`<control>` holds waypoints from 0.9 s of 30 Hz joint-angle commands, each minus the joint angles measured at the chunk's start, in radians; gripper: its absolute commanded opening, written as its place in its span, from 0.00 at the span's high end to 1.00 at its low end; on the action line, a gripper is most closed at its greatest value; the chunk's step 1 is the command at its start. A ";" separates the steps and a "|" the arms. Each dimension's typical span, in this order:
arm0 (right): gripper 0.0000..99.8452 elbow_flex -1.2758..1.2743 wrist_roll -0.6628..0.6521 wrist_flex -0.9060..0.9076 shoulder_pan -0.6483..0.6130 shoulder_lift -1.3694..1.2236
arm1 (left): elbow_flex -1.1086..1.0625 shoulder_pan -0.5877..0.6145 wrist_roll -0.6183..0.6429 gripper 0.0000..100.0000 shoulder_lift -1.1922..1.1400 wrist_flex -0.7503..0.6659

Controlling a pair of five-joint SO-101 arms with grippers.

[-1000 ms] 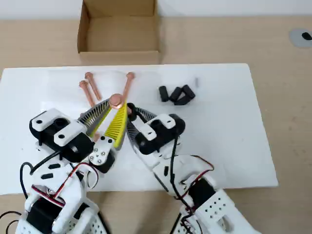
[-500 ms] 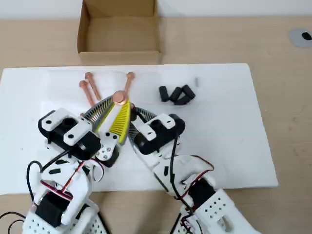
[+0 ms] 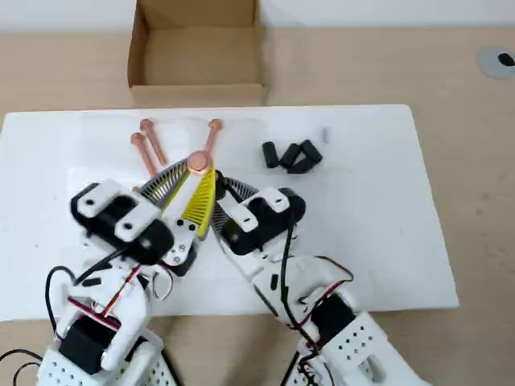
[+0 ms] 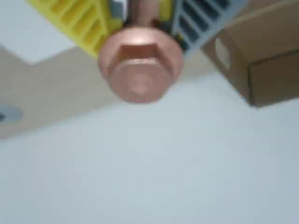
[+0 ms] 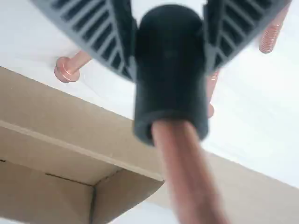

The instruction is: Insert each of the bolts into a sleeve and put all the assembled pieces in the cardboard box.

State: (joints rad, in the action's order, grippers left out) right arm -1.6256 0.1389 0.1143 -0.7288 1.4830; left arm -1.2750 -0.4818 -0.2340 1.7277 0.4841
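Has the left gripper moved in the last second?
Yes. The left gripper, holding a bolt, shifted slightly sideways toward the loose sleeves.

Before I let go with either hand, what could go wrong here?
1. The bolt in the left hand shows bare shank outside the sleeve held by the right hand, so it may not be fully seated; releasing now could let them separate.
2. The loose bolts lie just beyond both hands, toward the cardboard box; carrying the piece there low could scatter them.
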 commanded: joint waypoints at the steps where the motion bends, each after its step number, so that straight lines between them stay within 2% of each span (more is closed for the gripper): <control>1: 0.99 0.056 -0.008 -0.021 -0.010 0.019 | 0.015 0.014 -0.011 0.99 0.002 0.038; 11: 0.99 0.054 -0.008 -0.021 -0.010 0.019 | 0.015 0.012 -0.009 0.99 0.004 0.044; 16: 0.99 0.054 -0.008 -0.021 -0.010 0.019 | 0.014 0.012 -0.005 0.91 0.004 0.046; 20: 0.99 0.054 -0.008 -0.021 -0.010 0.019 | 0.012 0.014 0.021 0.89 0.004 0.046; 27: 0.99 0.054 -0.008 -0.021 -0.010 0.018 | 0.015 0.126 0.106 0.83 0.002 0.046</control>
State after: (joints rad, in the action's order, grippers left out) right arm -1.6272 0.1373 0.1143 -0.7304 1.4814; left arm -1.2735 -0.4051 -0.1465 1.7292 0.5301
